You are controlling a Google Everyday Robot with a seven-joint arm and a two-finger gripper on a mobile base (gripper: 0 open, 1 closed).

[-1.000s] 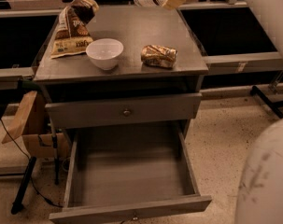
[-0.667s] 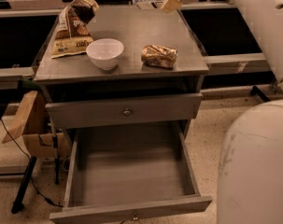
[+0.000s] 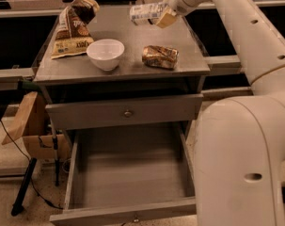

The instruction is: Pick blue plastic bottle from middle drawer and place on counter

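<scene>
The blue plastic bottle (image 3: 144, 13), clear with a pale label, lies sideways in my gripper (image 3: 162, 16) above the far right part of the counter (image 3: 132, 65). The gripper is shut on the bottle, and its tan finger (image 3: 166, 19) shows at the bottle's right end. The white arm reaches in from the right. The middle drawer (image 3: 128, 173) is pulled out below, its grey floor bare.
On the counter stand a white bowl (image 3: 105, 53), a gold can lying on its side and a brown snack bag (image 3: 74, 27) at the far left. A closed top drawer (image 3: 125, 112) sits above the open one. A cardboard box (image 3: 31, 126) stands on the floor to the left.
The arm has lowered and swung in front of the view, carrying the bottle slightly down toward the counter. The items on the counter have not moved.
</scene>
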